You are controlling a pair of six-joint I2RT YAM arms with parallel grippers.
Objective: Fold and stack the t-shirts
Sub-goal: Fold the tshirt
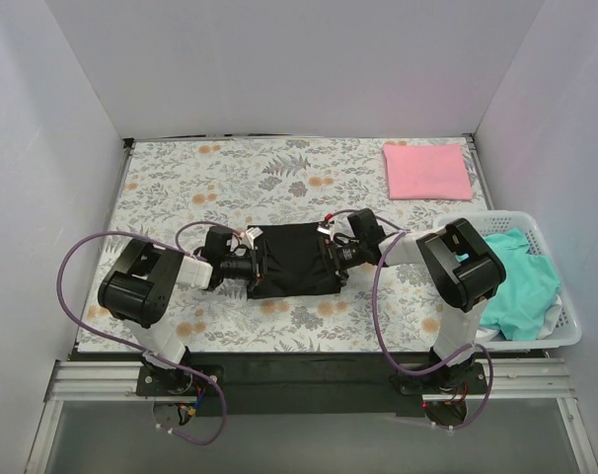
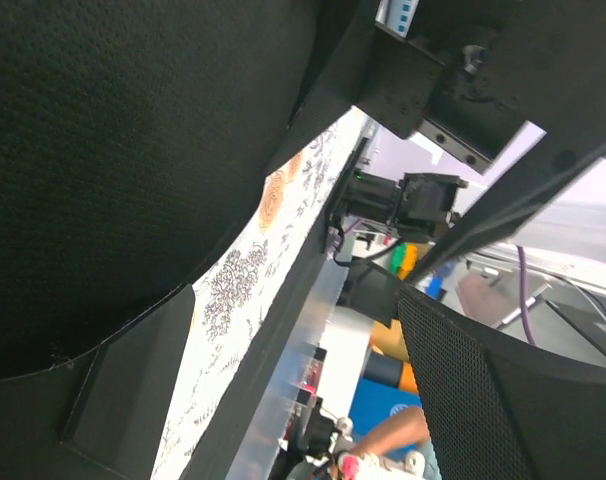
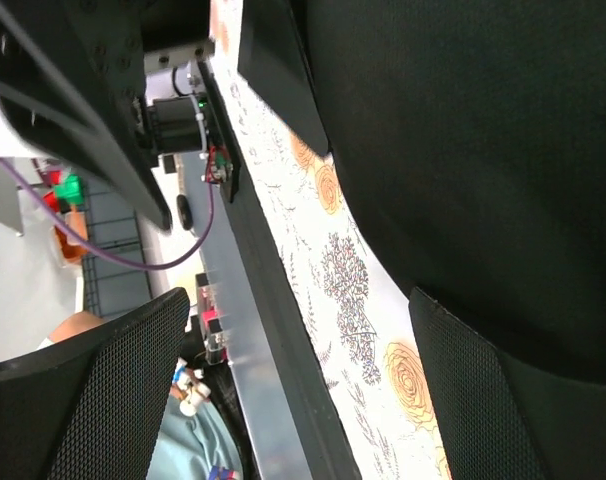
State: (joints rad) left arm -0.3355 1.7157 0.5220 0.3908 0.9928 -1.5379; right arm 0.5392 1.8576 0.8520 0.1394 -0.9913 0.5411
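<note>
A black t-shirt [image 1: 297,259] lies folded into a rectangle mid-table. My left gripper [image 1: 255,267] is low at its left edge and my right gripper [image 1: 331,259] at its right edge, both open. In the left wrist view the black t-shirt [image 2: 103,150] fills the upper left, beside the open left gripper [image 2: 293,395]. The right wrist view has the black t-shirt [image 3: 463,150] on the right, with the open right gripper [image 3: 283,400] holding nothing. A pink t-shirt [image 1: 427,170] lies folded at the back right. A teal t-shirt [image 1: 516,281] is bunched in the basket.
A floral table cloth [image 1: 181,188] covers the table. A white lattice basket [image 1: 567,331] stands at the right edge, close to the right arm. White walls enclose three sides. A black rail [image 1: 299,360] runs along the near edge, and purple cables loop from both arms.
</note>
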